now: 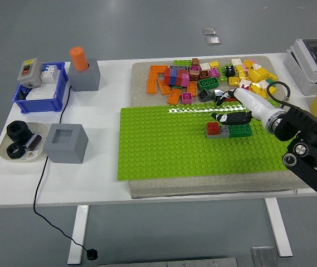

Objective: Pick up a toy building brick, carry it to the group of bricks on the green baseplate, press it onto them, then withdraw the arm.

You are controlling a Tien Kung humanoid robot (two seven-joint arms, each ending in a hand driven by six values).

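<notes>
Your right hand (237, 113) sits over the far right part of the green baseplate (164, 150), its dark fingers (232, 117) stretched out toward the left and holding nothing. You can see them loosely extended, just above and behind the group of bricks (229, 130), and you cannot tell from this view whether the tips touch its top. That group stands on the baseplate: a red brick at the left end, a grey one in the middle and a green one at the right, joined in a short row. The white forearm shell runs back to the right into the black arm (308, 153), which enters from the lower right corner.

Beyond the baseplate, on the far strip of the grey mat (141, 75), lies the loose pile of bricks (214, 78), orange and purple ones at the left, yellow and white ones at the right.

On the left side of the desk (102, 72) you have a grey block with a square hollow (66, 143), a dish with black rings (22, 142), a blue bin (40, 88) with a switch box in it, and a grey block carrying an orange cylinder (82, 69). A black cable (44, 183) trails off the near edge.
</notes>
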